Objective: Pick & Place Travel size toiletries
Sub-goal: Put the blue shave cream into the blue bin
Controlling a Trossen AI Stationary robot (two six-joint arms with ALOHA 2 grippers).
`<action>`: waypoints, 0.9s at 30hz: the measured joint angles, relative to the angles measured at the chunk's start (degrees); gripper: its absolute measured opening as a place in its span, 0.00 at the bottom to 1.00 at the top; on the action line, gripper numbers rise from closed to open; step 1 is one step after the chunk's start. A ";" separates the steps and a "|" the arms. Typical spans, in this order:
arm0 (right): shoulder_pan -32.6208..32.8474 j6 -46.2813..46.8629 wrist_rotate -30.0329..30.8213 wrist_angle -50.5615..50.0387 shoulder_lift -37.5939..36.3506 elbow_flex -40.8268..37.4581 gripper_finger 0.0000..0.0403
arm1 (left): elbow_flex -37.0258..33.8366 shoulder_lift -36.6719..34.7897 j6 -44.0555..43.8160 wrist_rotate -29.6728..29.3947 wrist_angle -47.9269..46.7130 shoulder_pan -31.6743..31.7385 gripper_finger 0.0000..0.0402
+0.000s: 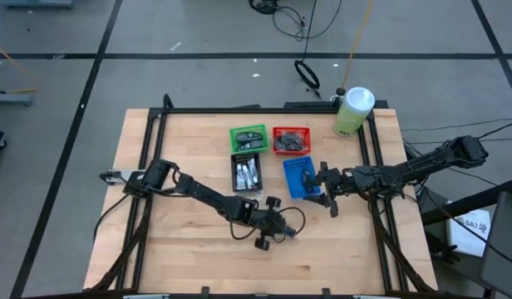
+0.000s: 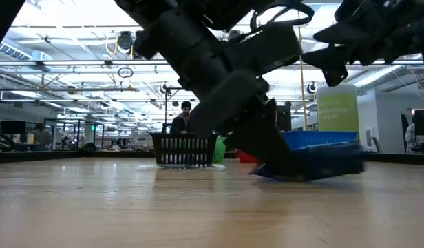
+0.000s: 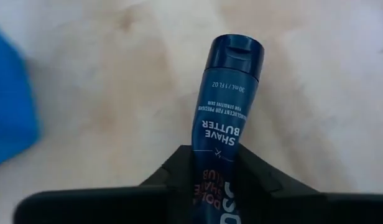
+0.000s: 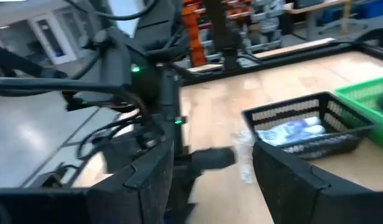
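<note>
My left gripper [image 1: 283,226] is over the table's middle near part, shut on a dark navy tube [image 3: 224,106] printed "SHAVE BUTTER". In the low view it is the big dark shape [image 2: 267,138] in front of the blue bin. My right gripper [image 1: 324,189] hovers open just right of the blue bin [image 1: 298,177] and holds nothing; its wrist view shows both fingers wide apart [image 4: 216,180]. Silver-white mini tubes [image 1: 246,173] lie in the black bin, and dark pieces fill the green bin [image 1: 248,138] and the red bin [image 1: 290,139]. My left gripper pinches the navy tube between its two fingers [image 3: 179,171], on the lower half of its body [image 3: 213,163]. The fingers lie along the tube, and its capped end [image 3: 235,55] sticks out ahead of them. Whether the tube touches the table, I cannot tell.
A large pale-green bottle with a white cap [image 1: 353,110] stands at the table's far right corner. The four bins cluster at the far middle. Bare wood [image 1: 189,241] spreads over the near half and the left side. People show in the room behind [image 2: 184,117].
</note>
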 joint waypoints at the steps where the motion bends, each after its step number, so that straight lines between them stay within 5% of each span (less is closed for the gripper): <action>1: 0.01 0.01 -0.84 0.26 0.00 0.00 0.52 | -0.02 -0.40 1.40 -2.63 -0.24 -0.33 0.18; 7: 0.00 1.26 -1.13 0.66 -0.01 0.00 0.52 | -0.29 -4.46 11.02 -23.14 -2.30 -2.55 0.08; 13: -0.02 0.10 0.91 0.45 0.20 0.02 0.52 | -0.13 -8.12 25.23 -48.52 1.49 -4.07 0.09; 19: -0.02 -2.38 3.63 1.06 2.63 0.06 0.56 | -0.10 -9.59 32.41 -52.50 3.57 -2.36 0.07; 27: 0.00 -0.37 10.52 3.46 9.94 0.06 0.76 | -0.11 -9.51 33.34 -52.56 3.57 -1.10 0.08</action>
